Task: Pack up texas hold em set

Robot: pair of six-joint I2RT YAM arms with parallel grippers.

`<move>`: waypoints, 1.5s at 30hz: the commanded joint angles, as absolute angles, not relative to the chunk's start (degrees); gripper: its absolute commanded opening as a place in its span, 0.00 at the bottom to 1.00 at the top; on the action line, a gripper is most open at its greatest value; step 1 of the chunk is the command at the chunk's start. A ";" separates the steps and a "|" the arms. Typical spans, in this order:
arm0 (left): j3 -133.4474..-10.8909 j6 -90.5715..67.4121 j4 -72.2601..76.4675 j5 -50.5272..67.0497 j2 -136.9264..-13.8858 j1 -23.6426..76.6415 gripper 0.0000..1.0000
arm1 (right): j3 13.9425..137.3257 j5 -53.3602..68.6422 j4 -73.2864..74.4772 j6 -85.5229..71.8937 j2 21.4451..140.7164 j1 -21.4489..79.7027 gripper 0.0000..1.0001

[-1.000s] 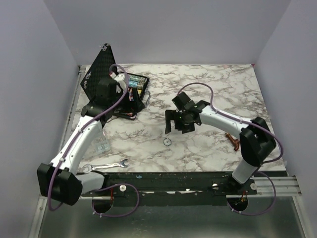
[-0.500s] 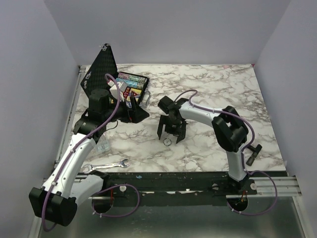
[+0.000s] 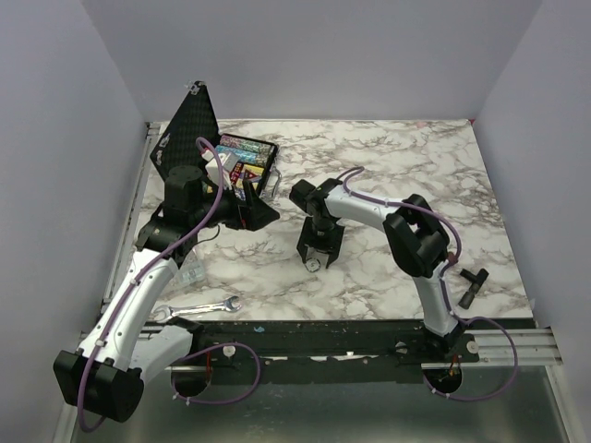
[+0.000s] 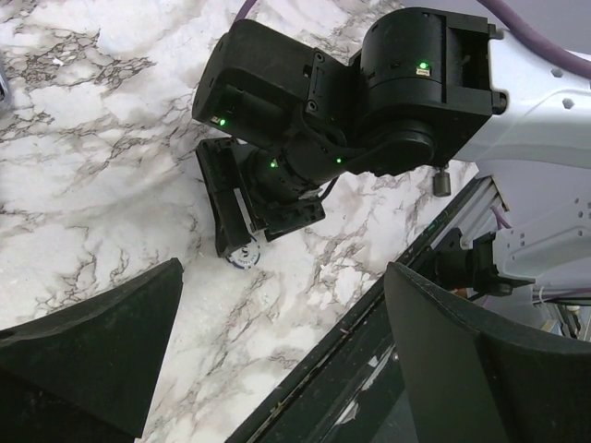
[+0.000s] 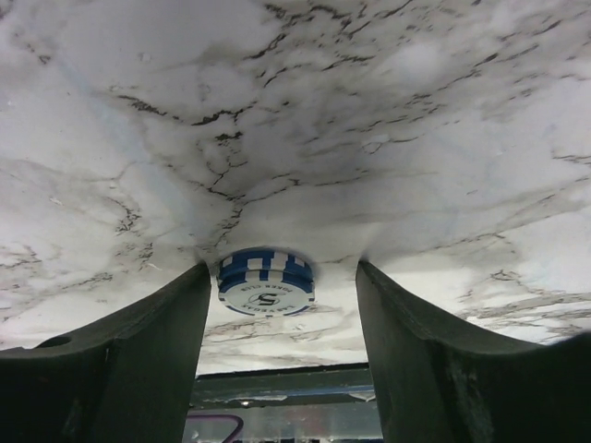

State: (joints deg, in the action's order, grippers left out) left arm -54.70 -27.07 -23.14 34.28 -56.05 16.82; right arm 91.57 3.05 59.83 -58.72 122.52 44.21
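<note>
Mid-worktop, right gripper has dropped over the loose chip, jaws narrowing astride it, not clamped yet. Left gripper gapes by the case. Pickup's next.

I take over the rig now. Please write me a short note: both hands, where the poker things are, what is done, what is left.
Left hand: open, empty, hovering in front of the case.
Right hand: open, low over the table, one finger on each side of a blue-white chip, not gripping it yet.
Case: open at the far left, lid up, chip rows inside.
Done: chip rows packed.
Left: grip the loose chip, put it in the case, close the lid. The wrench is not part of the set.
</note>
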 commanded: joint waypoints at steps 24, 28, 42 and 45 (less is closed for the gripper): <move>-55.20 -26.85 -22.01 36.04 -54.15 16.27 0.90 | 91.42 -1.77 60.68 -62.92 128.83 46.67 0.38; -54.47 -27.75 -21.05 36.18 -54.39 16.30 0.90 | 90.22 -1.33 59.15 -62.19 127.74 46.71 0.22; -38.29 -37.81 -10.24 29.69 -48.96 16.57 0.89 | 92.33 2.05 61.43 -63.03 124.82 46.73 0.01; -32.83 -42.03 -5.24 28.21 -46.70 16.52 0.89 | 92.41 3.43 61.04 -63.29 123.79 46.71 0.01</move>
State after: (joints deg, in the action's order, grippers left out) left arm -38.37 -35.66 -13.34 31.68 -49.91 16.62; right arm 93.95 3.57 60.51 -61.93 124.11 46.39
